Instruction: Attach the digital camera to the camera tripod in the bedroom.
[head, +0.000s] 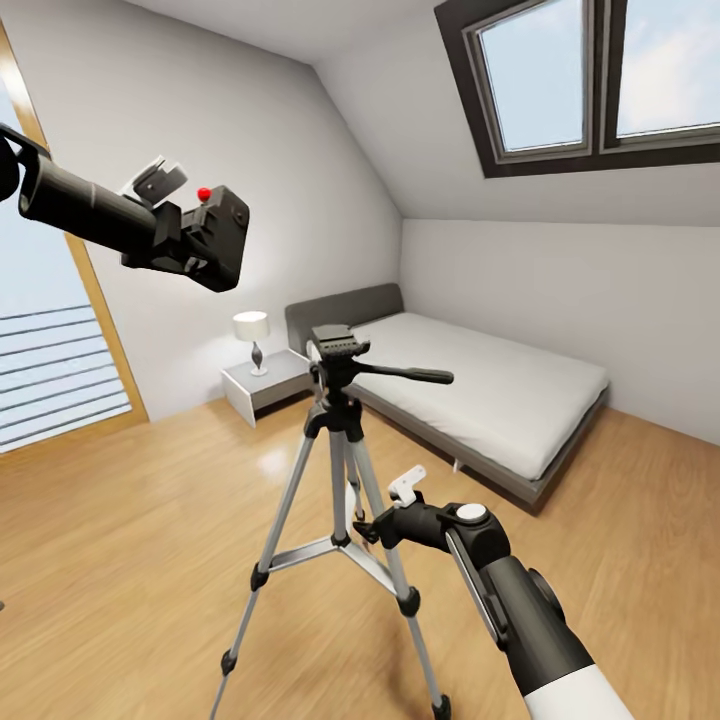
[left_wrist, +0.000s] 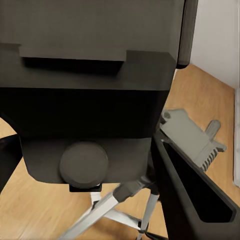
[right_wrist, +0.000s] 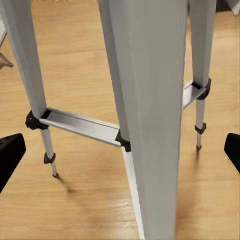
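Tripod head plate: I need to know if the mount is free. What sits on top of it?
Nothing rests on the tripod head plate; it looks bare. The camera is held up to the left in the left gripper.

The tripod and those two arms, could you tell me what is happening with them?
The left gripper holds the digital camera raised, up and to the left of the camera tripod, not yet on its head plate. The right gripper is open around a tripod leg. The tripod stands on the wooden floor before the bed.
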